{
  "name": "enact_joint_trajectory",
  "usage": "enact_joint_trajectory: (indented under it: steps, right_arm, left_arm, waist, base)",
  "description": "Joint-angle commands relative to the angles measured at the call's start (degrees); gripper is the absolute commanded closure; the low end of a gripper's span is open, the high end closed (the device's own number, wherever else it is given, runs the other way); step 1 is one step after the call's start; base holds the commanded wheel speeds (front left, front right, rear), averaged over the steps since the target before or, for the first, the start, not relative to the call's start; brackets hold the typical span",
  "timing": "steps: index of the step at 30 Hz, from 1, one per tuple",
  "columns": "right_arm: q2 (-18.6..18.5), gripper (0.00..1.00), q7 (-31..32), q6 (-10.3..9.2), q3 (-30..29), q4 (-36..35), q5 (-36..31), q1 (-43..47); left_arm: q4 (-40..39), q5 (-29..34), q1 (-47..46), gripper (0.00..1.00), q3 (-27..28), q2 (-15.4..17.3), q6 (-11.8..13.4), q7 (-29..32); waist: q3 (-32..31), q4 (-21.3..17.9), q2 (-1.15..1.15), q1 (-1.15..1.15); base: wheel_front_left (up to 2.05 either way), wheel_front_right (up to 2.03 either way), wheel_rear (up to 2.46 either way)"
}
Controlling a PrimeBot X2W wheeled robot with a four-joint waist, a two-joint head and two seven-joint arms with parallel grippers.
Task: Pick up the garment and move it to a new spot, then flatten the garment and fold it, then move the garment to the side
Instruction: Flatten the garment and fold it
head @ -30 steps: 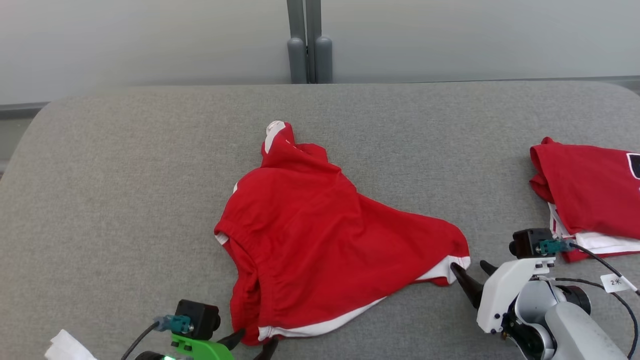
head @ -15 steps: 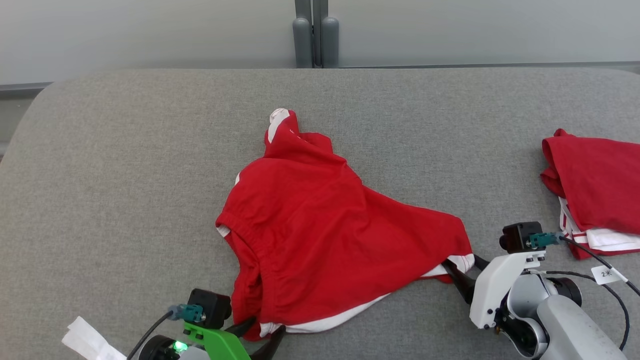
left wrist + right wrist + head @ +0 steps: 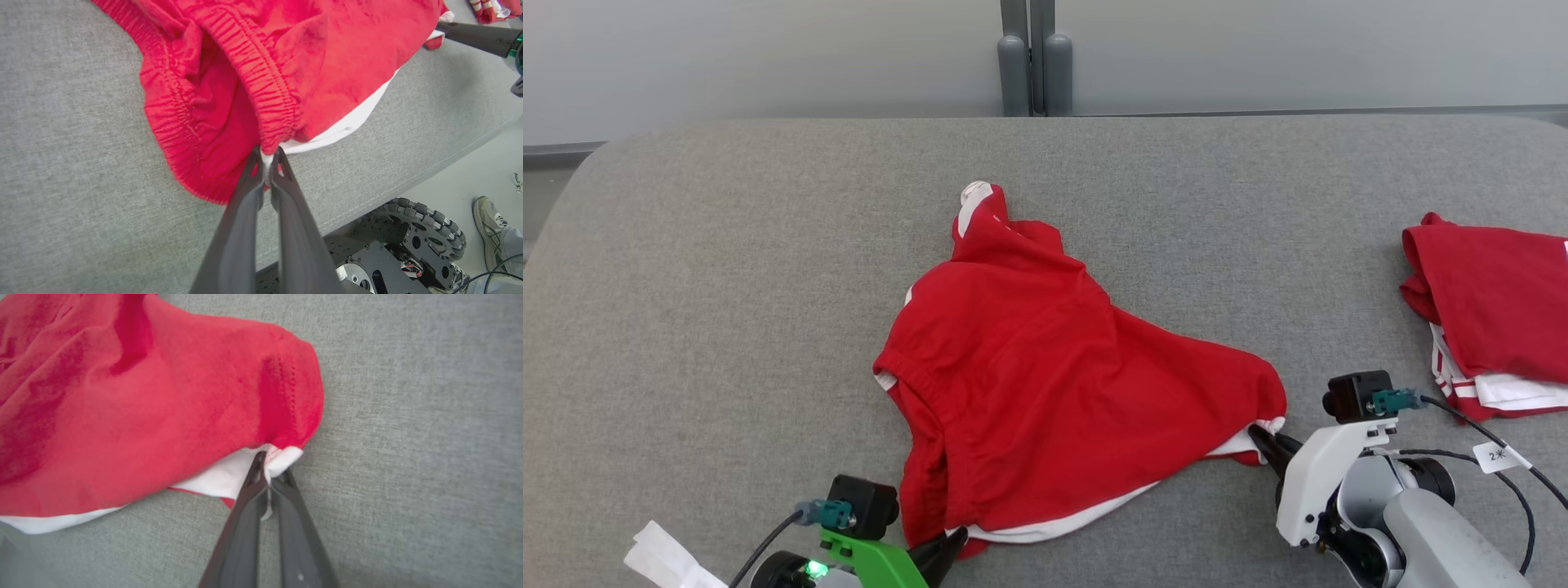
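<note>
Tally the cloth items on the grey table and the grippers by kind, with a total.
Loose red shorts: 1
Folded red pile: 1 (pieces inside can't be counted)
Grippers: 2, left gripper and right gripper, each shut on the shorts
Total: 4

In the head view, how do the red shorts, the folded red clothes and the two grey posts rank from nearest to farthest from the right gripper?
1. The red shorts: centre, corner pinched by the right gripper.
2. The folded red clothes: far right.
3. The grey posts: far back, centre.
</note>
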Motion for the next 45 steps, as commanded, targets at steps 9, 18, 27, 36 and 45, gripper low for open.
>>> enact_joint_trajectory:
  steps: [9, 18, 27, 36, 45]
  right_arm:
    - [-1.3, 1.00, -4.8, -0.01, 0.7, -1.0, 1.0, -0.1]
    - [-3.7, 1.00, -5.4, -0.01, 1.2, -11.8, 6.7, -4.8]
    - [-7.4, 1.00, -2.9, -0.01, 3.6, -15.7, 10.6, -22.3]
    - [-10.4, 1.00, -7.2, -0.01, 6.3, -11.0, 15.8, -47.7]
    - [-11.3, 1.00, -13.2, -0.01, 11.1, -4.3, 19.8, -70.1]
  left_arm:
    - [-1.5, -0.4, 0.2, 1.00, 1.2, 1.4, 0.0, -3.1]
    - [-6.5, 0.3, -7.6, 1.00, 5.7, 4.8, -0.1, -6.9]
    - [1.7, 0.1, -32.8, 1.00, 5.2, 7.5, -0.4, -6.5]
    - [14.6, -5.4, -63.6, 1.00, -0.8, 7.8, -0.4, -8.7]
    - [27.0, -11.1, -85.6, 1.00, -5.1, 6.5, -0.4, -11.1]
  waist:
    - [-2.0, -0.9, 0.00, 0.00]
    - [1.2, -2.7, 0.00, 0.00]
    - [11.6, -3.7, 0.00, 0.00]
    - [22.3, -4.4, 0.00, 0.00]
    - [26.6, -5.7, 0.00, 0.00]
  base:
    - [0.00, 0.00, 0.00]
    - [0.00, 0.00, 0.00]
    - [0.00, 0.00, 0.00]
    - [0.00, 0.00, 0.00]
    - [0.00, 0.00, 0.00]
